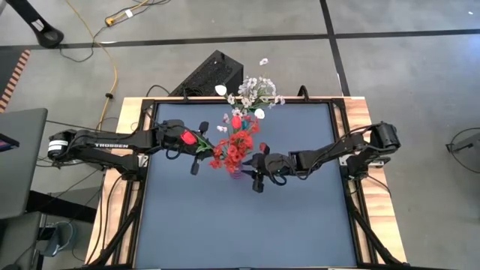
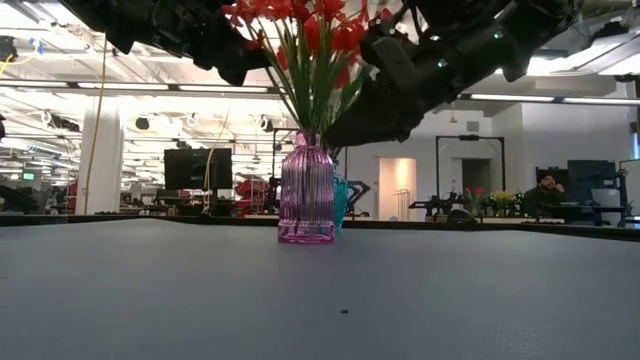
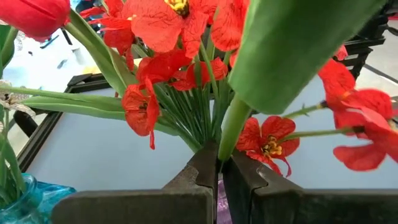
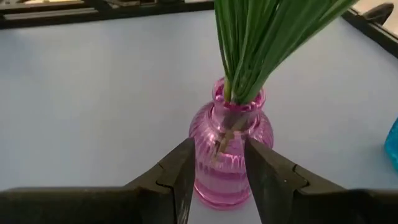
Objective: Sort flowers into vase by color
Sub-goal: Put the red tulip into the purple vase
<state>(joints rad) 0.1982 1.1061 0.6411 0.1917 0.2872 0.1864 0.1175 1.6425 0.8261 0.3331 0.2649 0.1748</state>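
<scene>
Dark table (image 1: 300, 217): two vases, pink vase (image 2: 306, 190), teal vase (image 2: 340, 203).

The left arm reaches in from the left, its gripper (image 3: 219, 180) pinched tight on a green flower stem (image 3: 235, 127). The right arm stretches in from the right, its gripper (image 4: 216, 177) with fingers (image 4: 177, 177) part open near the pink vase (image 4: 229, 155).

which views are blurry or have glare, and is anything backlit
Low view: bright ceiling lights behind leave both arms as dark silhouettes, while the pink vase glows translucent. Left wrist view: the green stem in the left claw is close and soft, and the table looks washed out. Right wrist view: the right claw edges blur around the vase.
</scene>
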